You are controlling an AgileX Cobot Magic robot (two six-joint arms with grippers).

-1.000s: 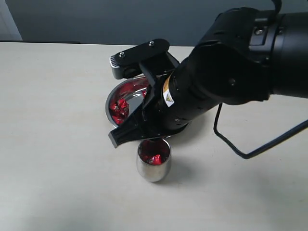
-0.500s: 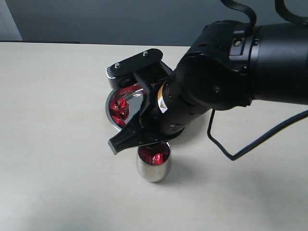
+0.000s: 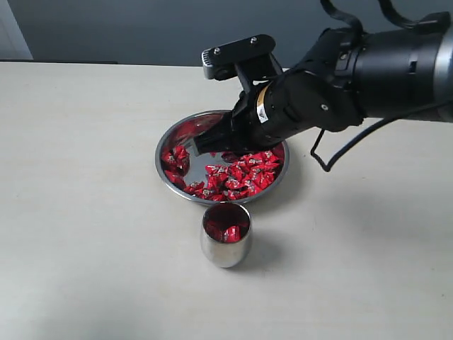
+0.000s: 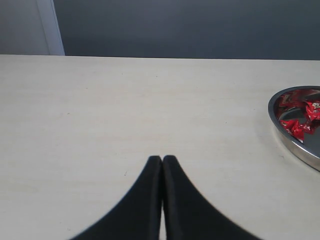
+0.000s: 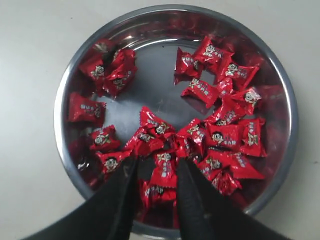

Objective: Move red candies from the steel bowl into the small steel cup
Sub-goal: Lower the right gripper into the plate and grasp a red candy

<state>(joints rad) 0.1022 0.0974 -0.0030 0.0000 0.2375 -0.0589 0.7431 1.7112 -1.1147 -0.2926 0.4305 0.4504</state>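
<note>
The steel bowl (image 3: 162, 151) sits mid-table with many red candies (image 3: 241, 176) in it. Just in front of it stands the small steel cup (image 3: 225, 249), with a few red candies (image 3: 226, 231) inside. My right gripper (image 3: 205, 144) hovers over the bowl, pointing down. In the right wrist view the right gripper (image 5: 156, 165) is open above the red candies (image 5: 220, 131), its jaws on either side of one wrapper lying in the steel bowl (image 5: 62, 100). My left gripper (image 4: 162, 159) is shut and empty above bare table, with the steel bowl (image 4: 281, 132) off to one side.
The pale table (image 3: 85, 212) stretches all round the bowl and cup. A black cable (image 3: 333, 164) loops from the right arm (image 3: 368, 71) down to the right of the bowl. A dark wall (image 3: 141, 28) stands beyond the table's far edge.
My right gripper has swung away from above the cup, back over the bowl, and its jaws have opened wider. The left gripper's earlier state is not shown.
</note>
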